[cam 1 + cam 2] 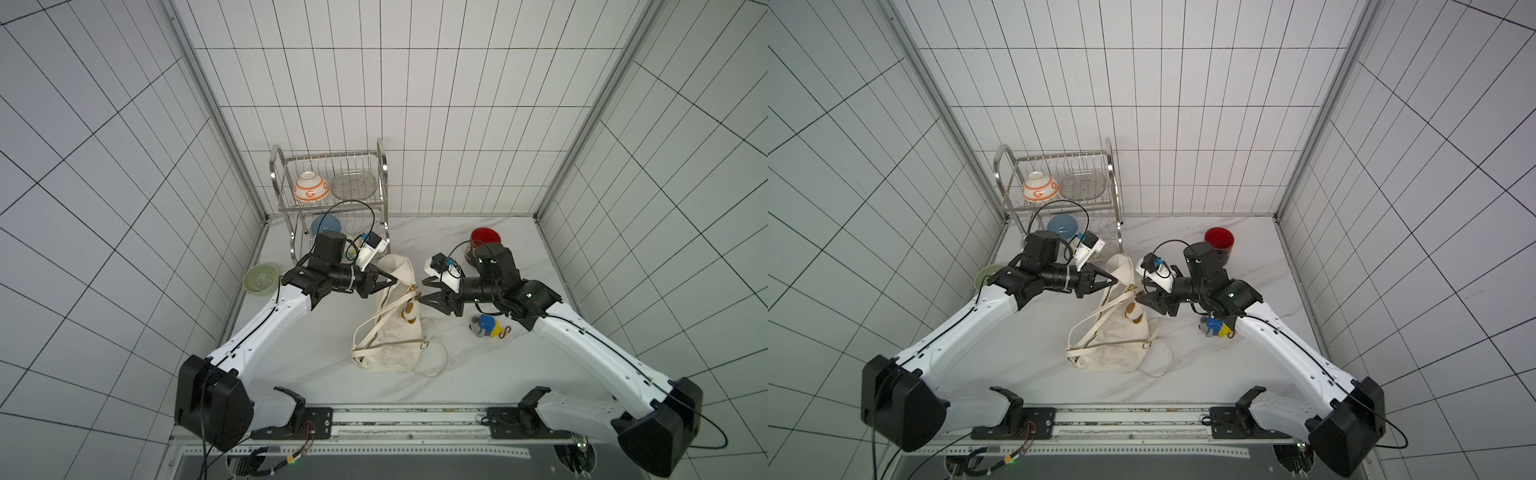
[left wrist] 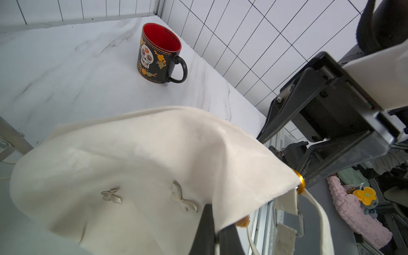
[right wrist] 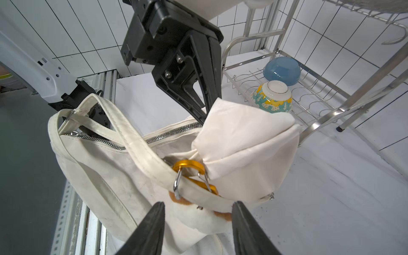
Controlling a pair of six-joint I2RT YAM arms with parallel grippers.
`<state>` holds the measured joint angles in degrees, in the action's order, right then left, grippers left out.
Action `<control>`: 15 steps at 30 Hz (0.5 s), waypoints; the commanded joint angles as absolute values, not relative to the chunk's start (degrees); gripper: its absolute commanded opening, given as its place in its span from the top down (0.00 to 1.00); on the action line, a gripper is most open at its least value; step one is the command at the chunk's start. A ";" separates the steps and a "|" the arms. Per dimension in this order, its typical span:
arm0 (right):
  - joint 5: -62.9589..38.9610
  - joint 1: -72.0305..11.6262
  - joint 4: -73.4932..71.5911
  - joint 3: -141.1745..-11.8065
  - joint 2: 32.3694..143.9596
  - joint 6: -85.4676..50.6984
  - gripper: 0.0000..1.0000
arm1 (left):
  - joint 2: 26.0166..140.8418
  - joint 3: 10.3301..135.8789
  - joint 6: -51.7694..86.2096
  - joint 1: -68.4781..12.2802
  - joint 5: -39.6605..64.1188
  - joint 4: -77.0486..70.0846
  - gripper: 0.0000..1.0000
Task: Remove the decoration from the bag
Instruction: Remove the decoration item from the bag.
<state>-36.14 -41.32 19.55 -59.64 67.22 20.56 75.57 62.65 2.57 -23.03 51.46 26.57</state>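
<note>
Two grippers meet at a bag lying mid-table. On the left, the left gripper is clenched on the bag's raised far end. The bag is cream cloth with long straps and small metal butterflies; it looks light and limp, so it will likely sag. Right of centre hangs the decoration, a small brown-and-white plush on an orange carabiner. The plush is probably squashy, so the stiff carabiner seems the surer hold. The right gripper has its jaws apart on either side of the plush, grasping nothing.

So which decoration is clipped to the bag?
The brown plush, hung from the bag by the orange carabiner; the blue toy lies loose on the table.
</note>
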 commanded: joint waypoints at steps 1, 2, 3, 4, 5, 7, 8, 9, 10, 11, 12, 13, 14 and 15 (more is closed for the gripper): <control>-35.65 -42.10 13.69 -57.36 67.76 21.49 0.51 | 76.46 63.90 5.57 -22.85 58.47 21.97 1.00; -35.84 -42.31 13.60 -57.46 68.17 21.82 0.52 | 76.53 64.04 5.62 -22.86 58.54 22.02 1.00; -35.86 -42.42 13.35 -57.48 68.42 21.95 0.52 | 76.63 64.20 5.56 -22.82 58.39 22.20 1.00; -35.77 -42.68 12.80 -57.37 68.41 21.97 0.52 | 76.86 64.28 5.42 -22.85 58.41 22.44 1.00; -35.06 -43.13 11.94 -57.19 68.26 21.97 0.53 | 77.07 64.33 5.53 -22.79 58.63 22.31 1.00; -33.44 -44.07 10.44 -56.73 68.24 22.31 0.54 | 77.61 64.13 6.77 -22.92 59.75 21.20 1.00; -33.33 -44.30 9.32 -56.43 68.21 21.98 0.55 | 78.06 64.12 7.44 -22.94 60.29 20.54 1.00; -33.36 -44.39 8.43 -56.06 68.28 21.40 0.58 | 78.43 64.20 7.72 -23.01 60.59 20.39 1.00; -33.76 -44.54 7.45 -55.83 68.29 20.86 0.61 | 78.85 64.24 7.52 -23.00 60.70 20.43 1.00; -33.86 -44.91 7.05 -55.69 68.29 20.35 0.64 | 79.17 64.36 7.31 -23.00 60.64 20.51 1.00; -33.45 -45.37 6.77 -55.64 68.23 20.12 0.67 | 79.25 64.44 7.03 -22.95 60.49 20.64 1.00; -32.87 -45.77 6.46 -55.32 68.07 19.97 0.70 | 79.30 64.57 6.95 -22.85 60.28 20.79 1.00; -32.50 -46.01 6.21 -54.98 67.91 19.83 0.72 | 79.28 64.78 6.82 -22.82 59.86 21.21 1.00; -31.92 -46.13 6.13 -54.75 67.63 19.57 0.75 | 79.37 64.90 6.52 -22.84 59.14 21.76 1.00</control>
<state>-33.30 -45.10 9.45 -55.77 68.31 20.78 79.46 62.67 6.70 -22.92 57.80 22.94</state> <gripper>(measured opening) 0.266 0.050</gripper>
